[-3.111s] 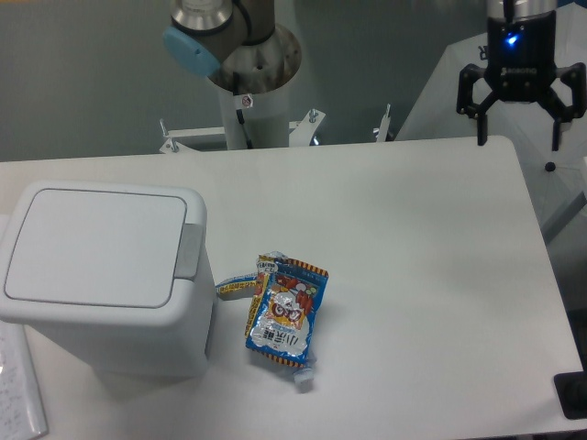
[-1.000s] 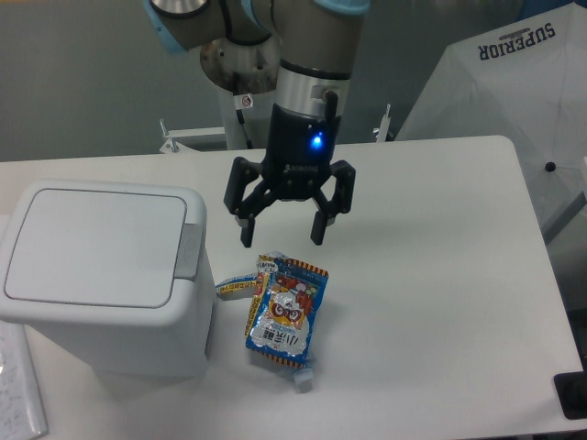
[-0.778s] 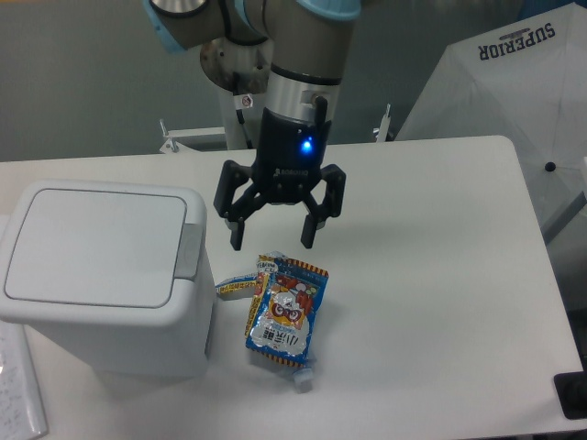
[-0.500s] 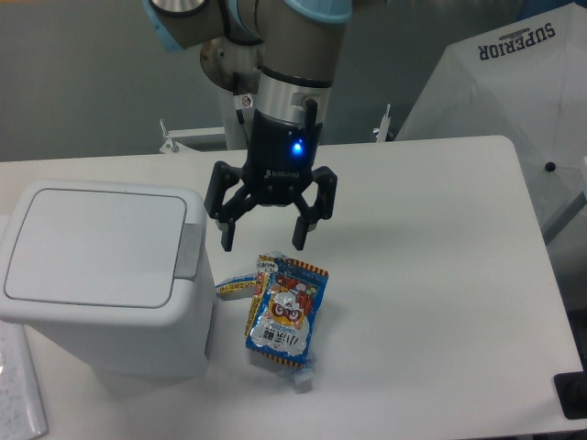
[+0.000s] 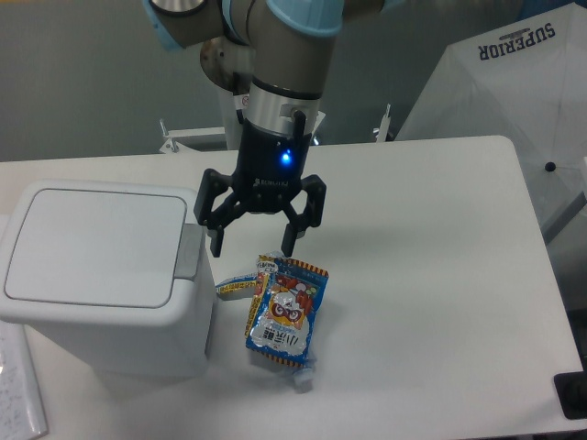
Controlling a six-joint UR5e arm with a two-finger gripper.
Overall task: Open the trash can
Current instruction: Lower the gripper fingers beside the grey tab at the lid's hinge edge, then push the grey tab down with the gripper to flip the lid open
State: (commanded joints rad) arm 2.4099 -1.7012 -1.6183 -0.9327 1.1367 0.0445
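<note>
- Hovering my gripper [image 5: 254,246] with its two fingers spread wide and nothing between them, just right of the trash can [image 5: 101,275].
- I see the white bin at the table's [image 5: 431,275] left front, lid flat and shut, grey push tab [image 5: 191,249] on its right edge.
- My left finger is near the tab; descending off-centre, I could catch the bin's rim and shove it.
- Snack packets [image 5: 282,307] lie just below; a low pass might snag them.

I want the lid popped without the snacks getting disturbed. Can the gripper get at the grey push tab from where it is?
Probably yes. The open gripper hangs just right of the grey push tab, nothing between them; the snack packets lie lower right, off that path.
</note>
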